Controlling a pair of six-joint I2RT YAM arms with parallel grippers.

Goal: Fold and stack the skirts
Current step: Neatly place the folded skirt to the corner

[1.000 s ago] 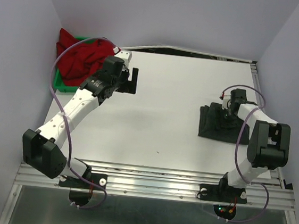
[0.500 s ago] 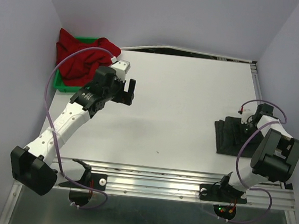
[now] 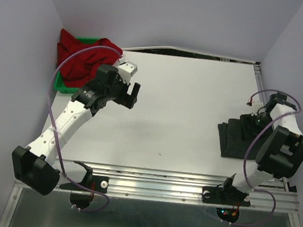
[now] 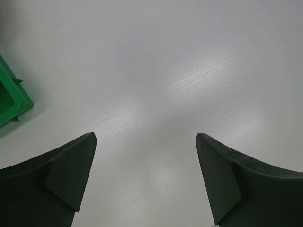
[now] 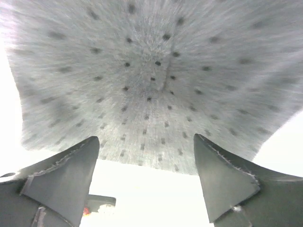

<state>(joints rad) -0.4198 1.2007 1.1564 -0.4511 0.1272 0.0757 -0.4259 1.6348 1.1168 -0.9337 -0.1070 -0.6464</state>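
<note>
L gripper (image 4: 147, 140) spread over table (image 4: 165, 71), green bin (image 4: 11, 101) to its left; R gripper (image 5: 146, 142) spread, dotted skirt (image 5: 156, 80) just ahead.

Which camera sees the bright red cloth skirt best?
The top external view: the bright red cloth skirt lies heaped over the small green plastic bin. The left wrist view shows only the bin's corner; the right wrist view only the charcoal dotted skirt.

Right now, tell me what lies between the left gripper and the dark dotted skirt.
Nothing but bare white table. The top external view shows that whole stretch clear from the left gripper across to the dark dotted skirt.
</note>
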